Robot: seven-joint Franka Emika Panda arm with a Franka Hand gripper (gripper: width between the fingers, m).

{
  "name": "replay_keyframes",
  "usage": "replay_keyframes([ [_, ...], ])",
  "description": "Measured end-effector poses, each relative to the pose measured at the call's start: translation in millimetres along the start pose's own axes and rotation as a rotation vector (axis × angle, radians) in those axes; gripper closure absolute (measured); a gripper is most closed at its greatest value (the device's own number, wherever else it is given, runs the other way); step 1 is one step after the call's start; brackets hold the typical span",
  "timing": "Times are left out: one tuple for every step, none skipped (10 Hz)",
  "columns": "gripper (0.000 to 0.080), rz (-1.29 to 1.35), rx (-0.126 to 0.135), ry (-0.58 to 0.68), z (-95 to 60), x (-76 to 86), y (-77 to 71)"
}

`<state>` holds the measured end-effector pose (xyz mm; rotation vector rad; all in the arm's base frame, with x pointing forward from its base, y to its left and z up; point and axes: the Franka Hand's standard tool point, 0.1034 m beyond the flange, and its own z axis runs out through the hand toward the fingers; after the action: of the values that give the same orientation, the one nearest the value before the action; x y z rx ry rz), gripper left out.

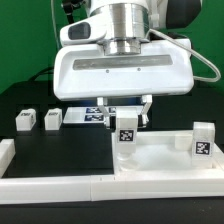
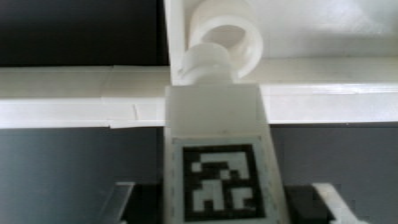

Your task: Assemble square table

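Clamps the gripper (image 1: 129, 118), jaws partway closed, on an upright leg block (image 1: 127, 134), fingers (image 2: 128, 203) against both its flanks. Holds it just above the square table slab (image 1: 160, 162), at the corner toward the exterior view's left. Shows a second leg block (image 1: 202, 141) upright at the slab's other near corner.

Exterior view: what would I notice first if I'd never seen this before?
The big white gripper fills the middle, pinching a tagged leg block upright at one corner of the white square table slab. A standing leg block sits at the slab's corner on the exterior view's right. Two loose leg blocks lie on the dark table on the left.
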<state>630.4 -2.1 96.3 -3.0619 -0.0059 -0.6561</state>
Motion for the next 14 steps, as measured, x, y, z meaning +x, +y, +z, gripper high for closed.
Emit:
replay_keyframes([
  [0.0509, 0.003, 0.0, 0.003, 0.7, -0.8, -1.5],
  [0.0509, 0.006, -0.001, 0.021, 5.6, -4.8, -7.6],
  [0.0509, 0.001, -0.001, 0.018, 12.7, -8.8, -10.7],
  [0.0509, 0.001, -0.002, 0.019, 14.1, -7.9, -10.4],
  [0.0509, 0.001, -0.002, 0.016, 14.9, -9.3, -10.6],
  [0.0509, 0.0, -0.002, 0.013, 16.5, -11.2, -11.1],
  [0.0509, 0.002, -0.005, 0.02, 17.4, -12.4, -11.4],
  [0.0509, 0.006, -0.014, 0.046, 16.7, -14.8, -11.5],
  [0.0509, 0.009, -0.025, 0.078, 15.8, -17.7, -10.9],
  [0.0509, 0.021, -0.035, 0.106, 15.3, -20.4, -10.6],
  [0.0509, 0.025, -0.038, 0.115, 15.1, -21.7, -10.6],
  [0.0509, 0.024, -0.038, 0.115, 15.2, -21.1, -10.5],
  [0.0428, 0.024, -0.038, 0.115, 15.2, -21.1, -10.4],
  [0.0428, 0.024, -0.038, 0.114, 15.3, -21.2, -10.4],
])
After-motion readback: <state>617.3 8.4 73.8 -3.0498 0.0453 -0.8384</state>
